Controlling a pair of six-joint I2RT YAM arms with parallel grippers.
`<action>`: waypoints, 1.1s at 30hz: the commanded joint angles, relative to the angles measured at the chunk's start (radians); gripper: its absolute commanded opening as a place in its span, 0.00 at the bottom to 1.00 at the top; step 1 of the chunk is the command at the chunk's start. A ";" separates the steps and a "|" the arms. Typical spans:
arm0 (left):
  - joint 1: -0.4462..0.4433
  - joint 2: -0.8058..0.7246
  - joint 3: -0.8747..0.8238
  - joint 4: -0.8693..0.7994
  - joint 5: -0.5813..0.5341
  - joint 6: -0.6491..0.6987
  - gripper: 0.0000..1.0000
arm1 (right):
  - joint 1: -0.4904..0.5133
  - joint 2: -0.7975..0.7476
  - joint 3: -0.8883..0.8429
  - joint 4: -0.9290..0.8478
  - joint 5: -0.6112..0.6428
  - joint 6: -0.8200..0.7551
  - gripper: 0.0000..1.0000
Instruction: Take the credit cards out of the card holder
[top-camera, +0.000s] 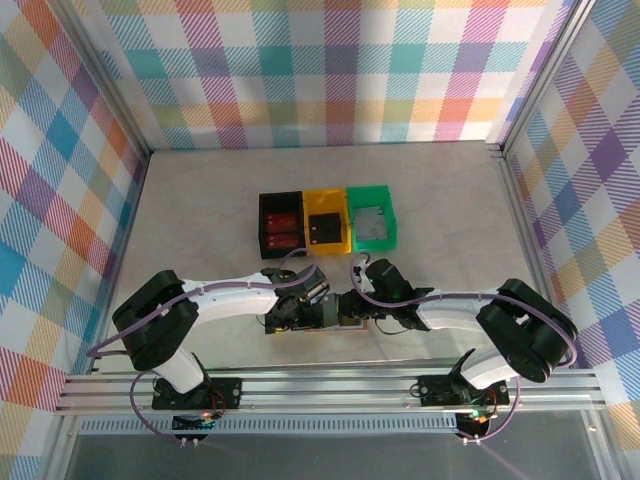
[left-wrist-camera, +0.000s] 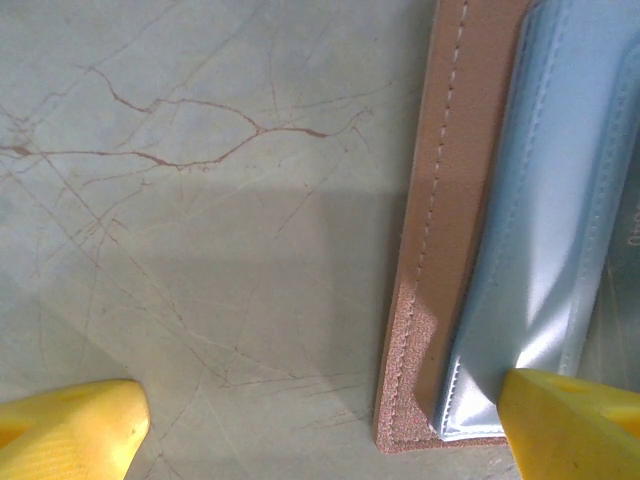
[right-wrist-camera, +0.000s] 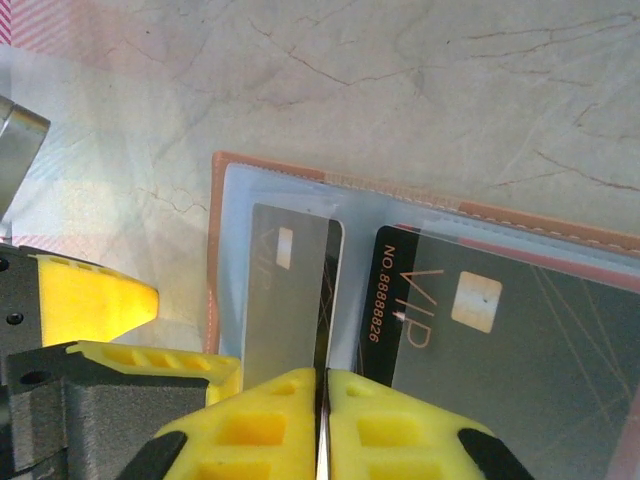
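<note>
Open card holder (right-wrist-camera: 230, 280) lies flat on the desk (right-wrist-camera: 450, 80) between the arms, with a grey card (right-wrist-camera: 285, 300) and a black VIP card (right-wrist-camera: 500, 350) in its pale blue pockets; right jaws pinched together on the grey card's near edge (so it looks: the edge runs in between the pads); left jaws spread wide, nothing held, one finger (left-wrist-camera: 570, 425) over the holder's corner. Cards judged light, stiff and slick; grip the exposed edge and slide along the pocket; the soft holder may drag unless pinned. Desk smooth, marble-veined; black bin (top-camera: 281, 198), yellow bin (top-camera: 327, 198) and green bin (top-camera: 370, 193) side by side behind; plaid walls (top-camera: 330, 70) around.
</note>
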 joint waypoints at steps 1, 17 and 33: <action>0.005 0.135 -0.088 0.156 0.104 -0.008 0.92 | -0.002 0.003 -0.012 0.048 -0.025 0.006 0.06; 0.005 0.150 -0.087 0.162 0.113 -0.006 0.92 | -0.008 -0.116 -0.019 -0.101 0.093 -0.045 0.00; 0.030 0.104 -0.074 0.114 0.094 0.024 0.92 | -0.101 -0.325 -0.059 -0.235 0.095 -0.084 0.00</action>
